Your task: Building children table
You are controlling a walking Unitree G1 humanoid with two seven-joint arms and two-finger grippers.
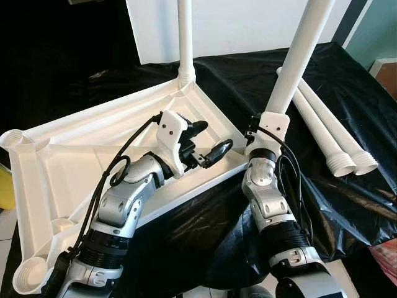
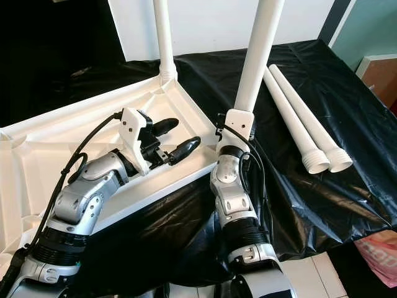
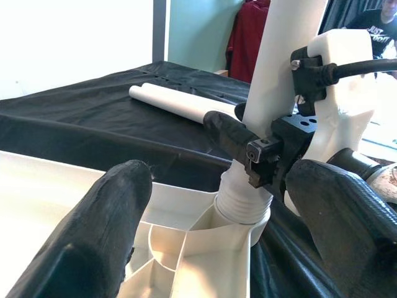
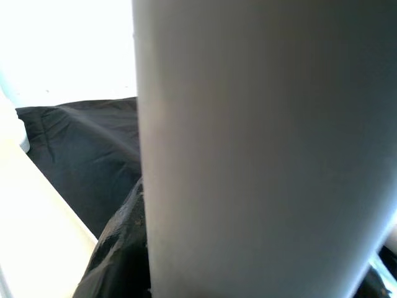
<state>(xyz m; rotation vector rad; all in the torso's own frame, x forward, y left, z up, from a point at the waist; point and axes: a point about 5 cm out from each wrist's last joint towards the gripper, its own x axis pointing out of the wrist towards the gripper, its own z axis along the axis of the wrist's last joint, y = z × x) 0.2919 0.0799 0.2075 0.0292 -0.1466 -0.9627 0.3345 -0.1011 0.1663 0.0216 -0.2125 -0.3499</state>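
Observation:
The white table top (image 1: 74, 155) lies upside down on a black cloth. One white leg (image 1: 185, 37) stands in its far corner socket. A second leg (image 1: 301, 56) stands tilted at the near right corner, its threaded end in the socket (image 3: 243, 208). My right gripper (image 1: 260, 138) is shut on this leg just above the thread, and the leg (image 4: 260, 149) looms close in the right wrist view. Over the table top's right edge my left gripper (image 1: 214, 138) is open, its fingers (image 3: 93, 236) spread toward that corner and holding nothing.
Two loose white legs (image 1: 329, 133) lie side by side on the cloth to the right. The black cloth (image 1: 347, 205) drapes over the front edge. A yellow object (image 1: 5, 186) sits at the far left. A person in a black shirt (image 3: 372, 25) is behind.

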